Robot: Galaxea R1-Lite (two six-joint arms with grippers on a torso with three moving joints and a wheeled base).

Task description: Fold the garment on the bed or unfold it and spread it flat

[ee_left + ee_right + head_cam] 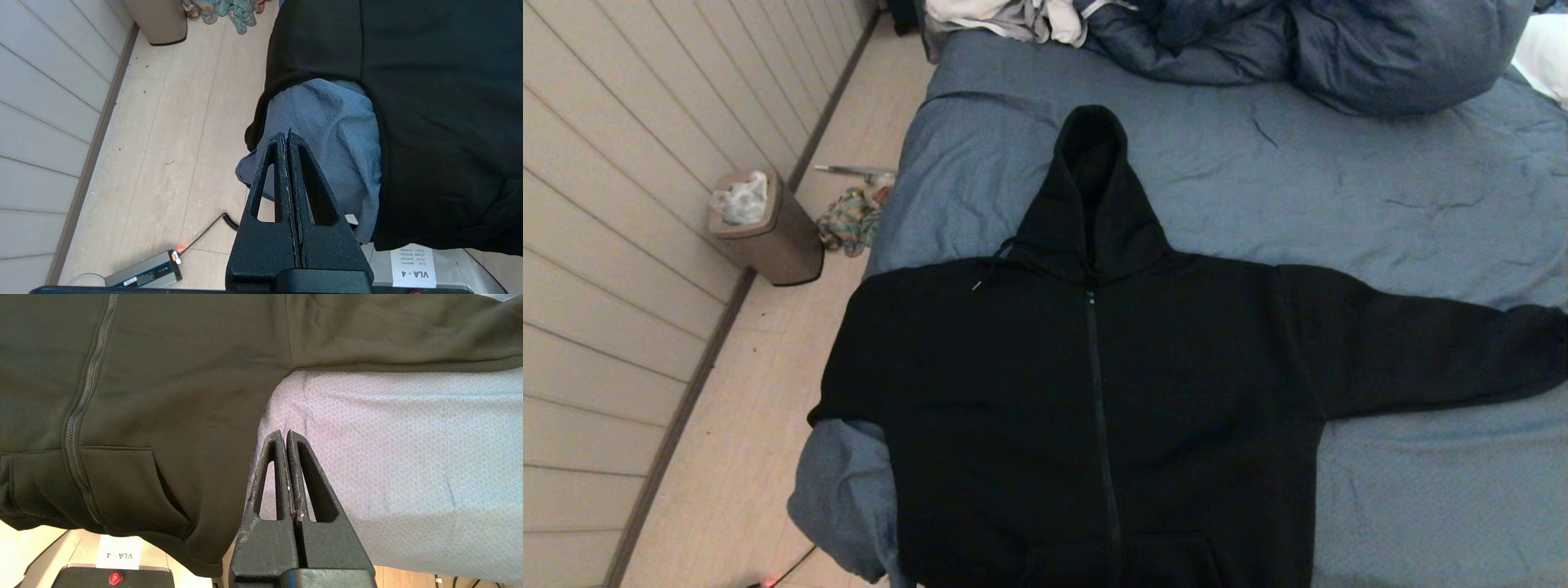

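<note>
The garment (pixel 1029 408), a black zip-front hoodie, lies spread front-up on the bed (pixel 1421 188), hood pointing away from me. One sleeve stretches flat toward the right; the other drapes over the bed's left edge. Its hem hangs off the near edge. Neither arm shows in the head view. My left gripper (pixel 286 136) is shut and empty, hovering by the bed's near left corner beside the garment (pixel 429 102). My right gripper (pixel 284 435) is shut and empty, over bare sheet (pixel 388 437) just right of the garment (pixel 163 375) and its pocket.
A puffy blue-grey duvet (pixel 1339 49) and white-grey cloth (pixel 1005 20) lie at the bed's far end. Left of the bed are a tan bin (pixel 768 229), a patterned rag (pixel 849 220) and a panelled wall (pixel 621 245). A grey box with coiled cable (pixel 143 273) sits on the floor.
</note>
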